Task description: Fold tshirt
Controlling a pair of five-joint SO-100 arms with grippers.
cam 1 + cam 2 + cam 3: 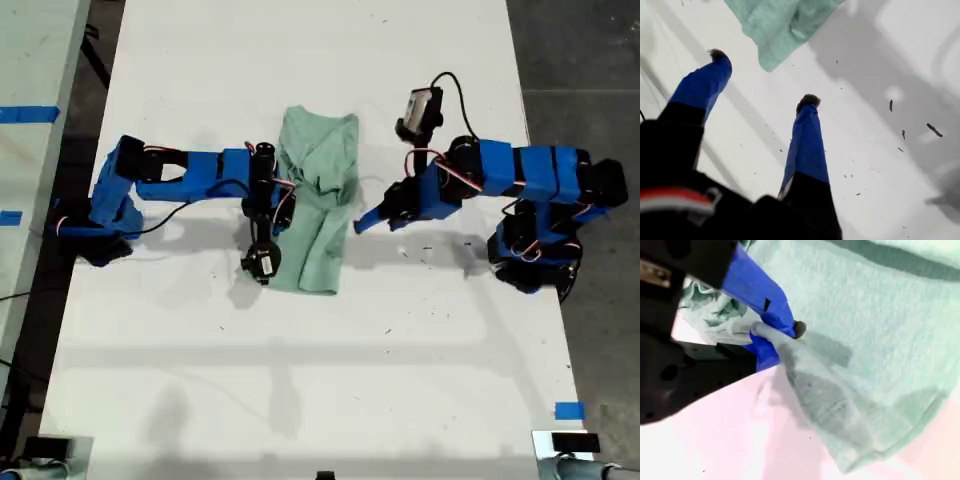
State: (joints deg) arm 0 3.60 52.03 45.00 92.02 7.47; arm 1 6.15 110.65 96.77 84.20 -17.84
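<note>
Tshirt [318, 200] edge toward exterior view's left hidden under my second gripper [285, 195] and arm. Collar and tag not discernible, lost in folds. In second wrist view, tshirt [880, 340] cut off by picture edges; pinched fold covers part of fingers [771, 305]. In first wrist view, only corner of tshirt [782, 25] inside picture. Dark specks on surface [890, 150] too small to identify.

My second gripper [774, 332], its blue jaws closed, pinched a gathered fold of the pale mint-green tshirt [880, 350], whose cloth draped across the white table [715, 450].
</note>
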